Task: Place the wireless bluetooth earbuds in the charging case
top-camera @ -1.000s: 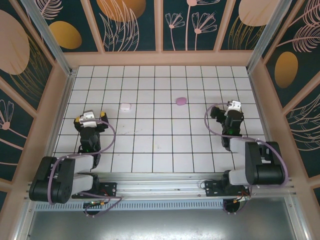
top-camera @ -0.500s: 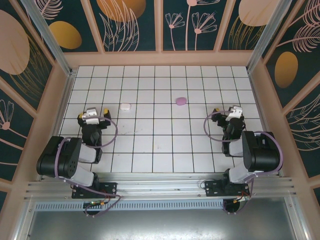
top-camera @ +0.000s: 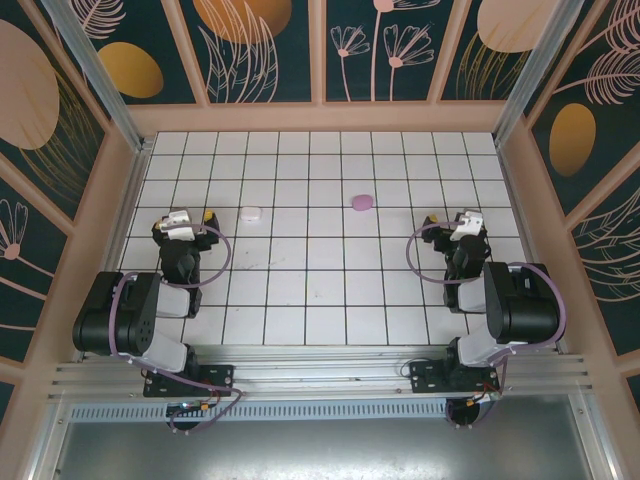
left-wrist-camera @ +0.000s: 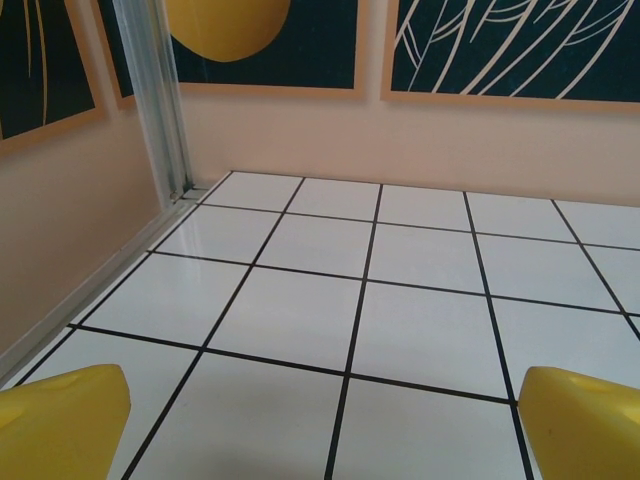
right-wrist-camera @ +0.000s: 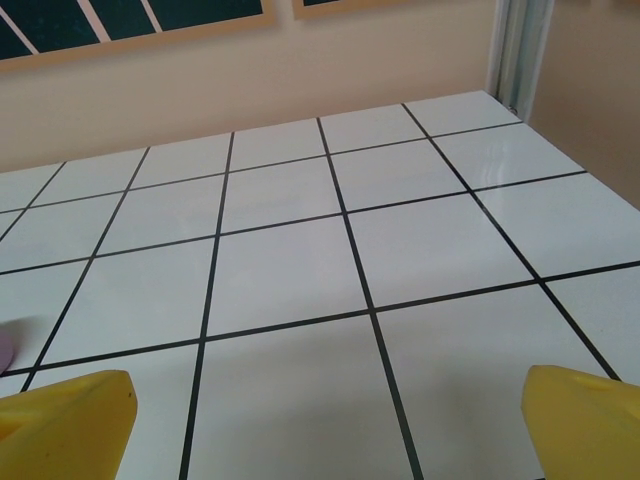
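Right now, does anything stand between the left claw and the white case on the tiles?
Nothing visible does. Only bare white tiles lie between the open left claw and the white case, which sits apart from it, to its right.

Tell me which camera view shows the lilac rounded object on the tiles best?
The top external view: the lilac rounded object lies whole on the white tiles there. The right wrist view catches a lilac sliver at its left edge, probably the same object. The left wrist camera faces the left wall corner instead.
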`<state>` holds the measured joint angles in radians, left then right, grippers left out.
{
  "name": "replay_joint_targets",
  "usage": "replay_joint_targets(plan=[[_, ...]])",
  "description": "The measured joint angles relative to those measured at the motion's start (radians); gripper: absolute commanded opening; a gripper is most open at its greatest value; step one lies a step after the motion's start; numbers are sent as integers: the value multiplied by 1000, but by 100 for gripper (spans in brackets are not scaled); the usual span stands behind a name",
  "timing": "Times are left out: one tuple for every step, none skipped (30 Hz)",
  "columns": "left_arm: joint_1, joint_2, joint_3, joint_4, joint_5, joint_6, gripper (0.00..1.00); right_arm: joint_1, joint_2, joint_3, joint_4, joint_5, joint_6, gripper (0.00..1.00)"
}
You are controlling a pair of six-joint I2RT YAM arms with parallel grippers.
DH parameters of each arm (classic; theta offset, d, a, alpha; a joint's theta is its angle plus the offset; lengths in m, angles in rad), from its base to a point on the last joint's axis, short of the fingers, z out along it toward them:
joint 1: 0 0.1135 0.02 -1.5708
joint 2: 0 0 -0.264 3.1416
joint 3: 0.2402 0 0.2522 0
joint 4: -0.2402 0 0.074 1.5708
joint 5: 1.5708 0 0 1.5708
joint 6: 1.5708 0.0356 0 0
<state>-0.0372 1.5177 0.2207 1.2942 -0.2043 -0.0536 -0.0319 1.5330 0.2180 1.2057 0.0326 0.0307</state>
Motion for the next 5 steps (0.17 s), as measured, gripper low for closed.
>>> replay_joint_targets(plan=[[0,0,0,-1,0,0,98,0,0,0,0,-5,0,99],[0,0,0,-2,3,0,99,0,0,0,0,-9,0,99],[0,0,0,-4,4,0,98,0,0,0,0,-12,0,99],[0,0,0,-6,7,0,99,0,0,0,0,-13,0,99],[0,0,0,-8,7,0,98,0,0,0,0,-16,0,99]])
